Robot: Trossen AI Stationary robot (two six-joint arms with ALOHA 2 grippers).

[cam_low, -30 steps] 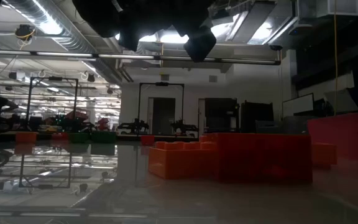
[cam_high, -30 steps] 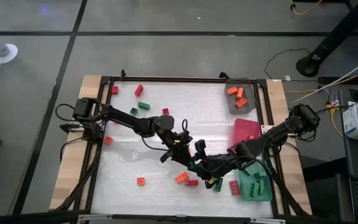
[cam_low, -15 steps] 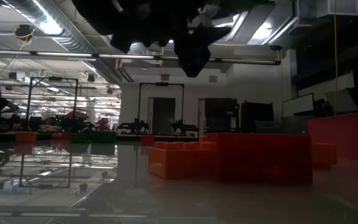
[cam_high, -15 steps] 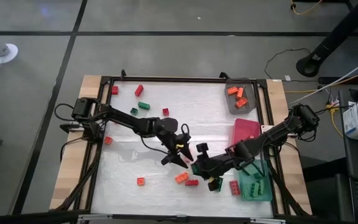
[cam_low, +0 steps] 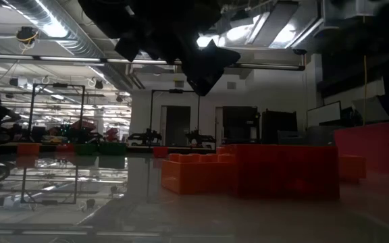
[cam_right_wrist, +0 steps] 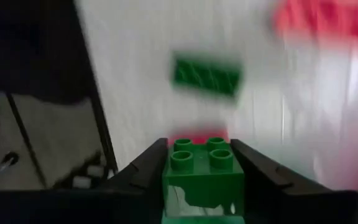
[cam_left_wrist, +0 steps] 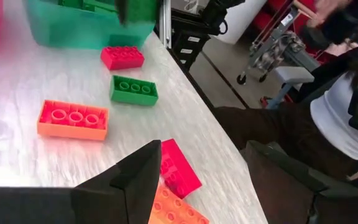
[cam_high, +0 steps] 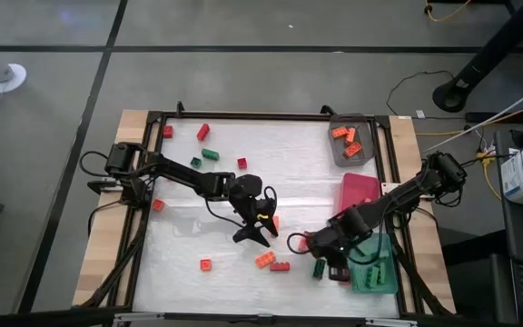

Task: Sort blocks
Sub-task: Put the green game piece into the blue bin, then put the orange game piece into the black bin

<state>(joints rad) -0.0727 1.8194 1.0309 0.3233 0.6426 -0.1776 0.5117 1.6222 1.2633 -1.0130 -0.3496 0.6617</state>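
Meanwhile the right gripper (cam_right_wrist: 199, 163) clenched one green block (cam_right_wrist: 204, 173) near the teal tray (cam_high: 372, 271); the left gripper (cam_high: 260, 227) stood spread, empty, farther from that tray.

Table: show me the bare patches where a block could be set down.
Free: the table's middle top, between the red brick and the grey tray; also the near left, around the lone orange brick. Crowded: near right, where both tools, left and right, work beside the teal tray.
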